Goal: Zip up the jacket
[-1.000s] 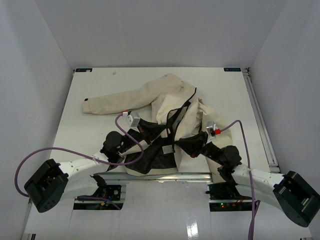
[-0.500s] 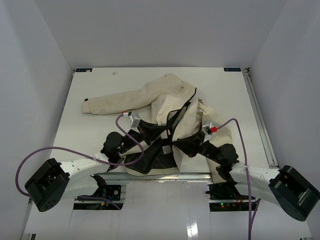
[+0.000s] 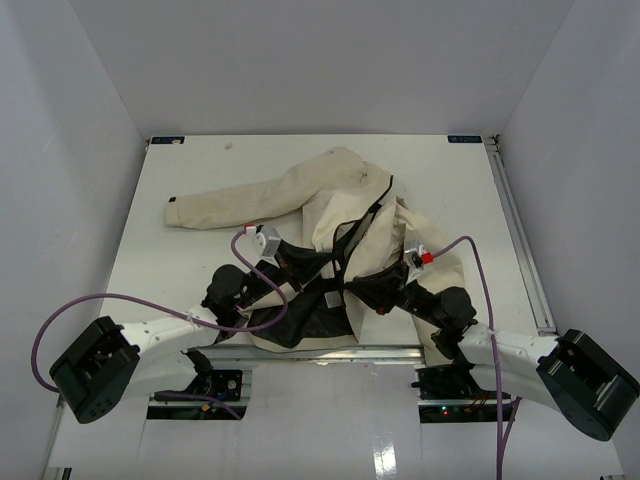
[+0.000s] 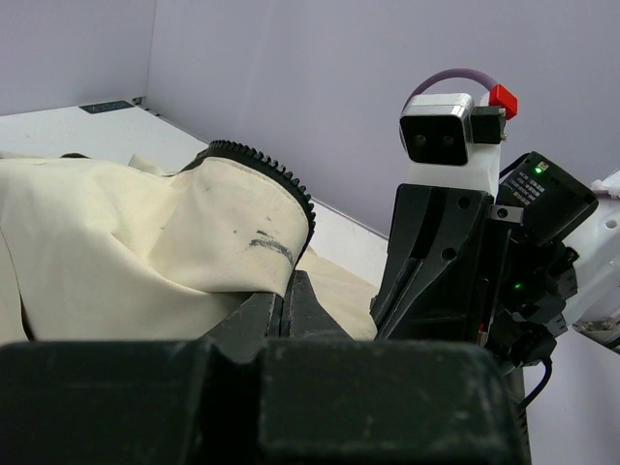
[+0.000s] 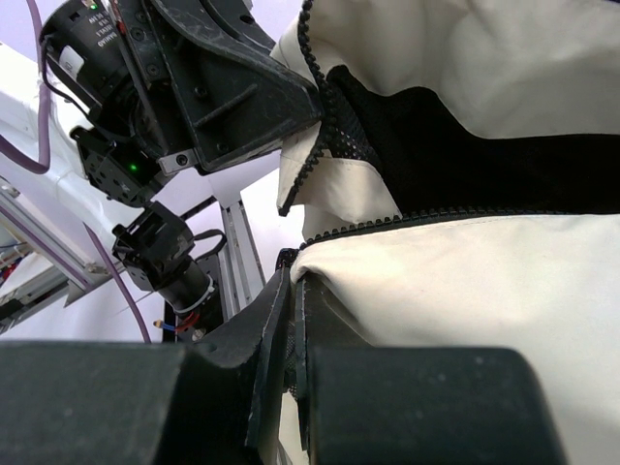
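- One jacket [image 3: 335, 195], cream with black lining [image 3: 310, 312], lies spread across the middle of the counter [image 3: 190, 165] in the top view. Its sleeve [image 3: 235, 205] reaches toward the upper left, and the open front faces the lower edge.
- The left gripper [image 4: 288, 308], at the lower centre of its wrist view, has its jaws pressed together on a fold of cream fabric edged with dark zipper teeth [image 4: 281, 179].
- The right gripper [image 5: 294, 291], at the lower centre of its own view, has its jaws clamped on cream fabric just under a zipper edge.
- Both grippers sit close together near the jacket's hem, at the lower centre of the top view.
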